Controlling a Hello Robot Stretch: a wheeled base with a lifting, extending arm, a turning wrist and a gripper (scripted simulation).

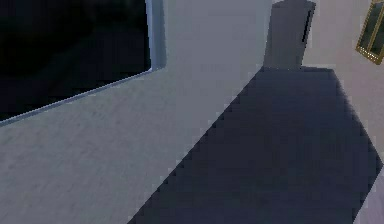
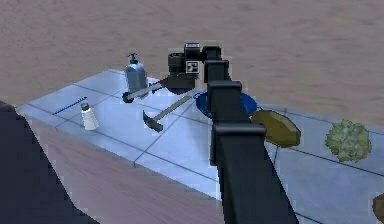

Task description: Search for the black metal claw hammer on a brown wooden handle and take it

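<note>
In the arm side view, the pale blue tiled surface (image 2: pixel 120 140) carries the black-headed claw hammer with a light grey handle (image 2: pixel 165 112). It lies flat near the middle, head toward the near left and handle slanting to the far right. The dark square arm (image 2: pixel 235 140) rises from the bottom edge, and the gripper (image 2: pixel 168 85) sits at its far end, just beyond that handle. I cannot tell whether it touches the hammer or holds anything, since things lie on the surface right by it. Left of the gripper stands a grey-blue pump bottle (image 2: pixel 133 73). Nearer the left edge is a small white shaker (image 2: pixel 89 117) with a thin blue stick (image 2: pixel 68 103) beside it. Partly behind the arm is a blue round dish (image 2: pixel 205 103), and to its right lie a brown lumpy loaf (image 2: pixel 277 128) and a pale green leafy head (image 2: pixel 348 140). In the forward view, a dark window (image 1: pixel 70 45) sits at the left of a grey wall (image 1: pixel 120 140). A dark floor (image 1: pixel 280 150) runs to a far grey door (image 1: pixel 290 32), with 1 gold-framed picture (image 1: pixel 372 35) at the right.
</note>
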